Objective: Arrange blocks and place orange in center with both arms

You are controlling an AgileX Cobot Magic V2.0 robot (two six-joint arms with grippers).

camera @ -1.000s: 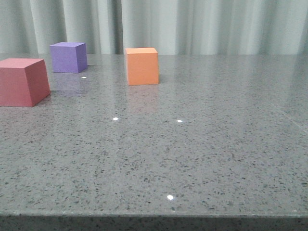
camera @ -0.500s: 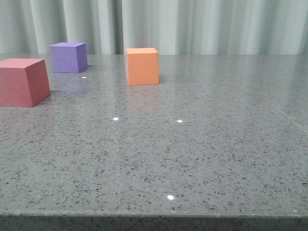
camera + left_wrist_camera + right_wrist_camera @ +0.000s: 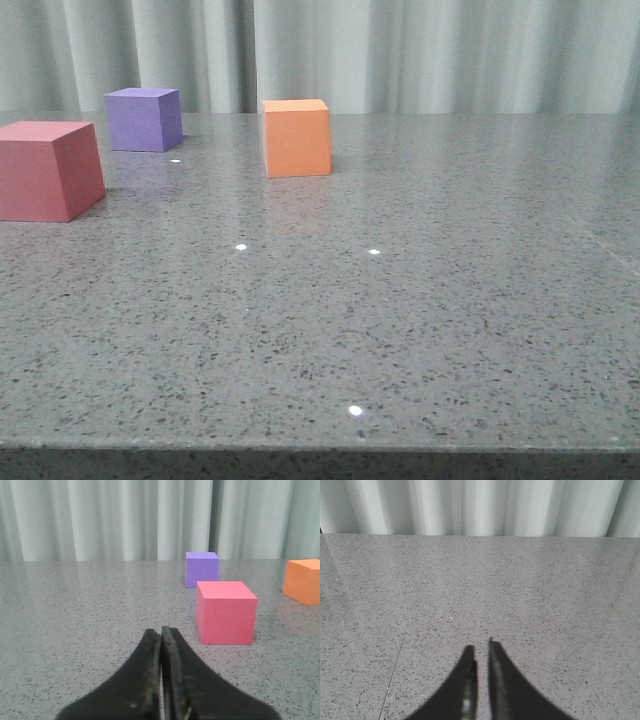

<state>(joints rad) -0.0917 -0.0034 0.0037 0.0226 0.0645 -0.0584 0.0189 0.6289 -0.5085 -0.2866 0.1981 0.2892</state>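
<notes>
Far left on the speckled grey stone desk [image 3: 400, 330]: matte red foam cube [image 3: 48, 170], nearest the front edge. Behind it and slightly rightward, apart: matte purple foam cube [image 3: 144, 119], near the pale pleated curtain [image 3: 420, 55]. Further right, well apart from both: matte orange foam cube [image 3: 296, 137], left of the desk's middle. Left gripper [image 3: 161, 636] low over the desk, jaws pressed together, empty. Right gripper [image 3: 481, 652] likewise, jaws nearly closed, thin slit between.
</notes>
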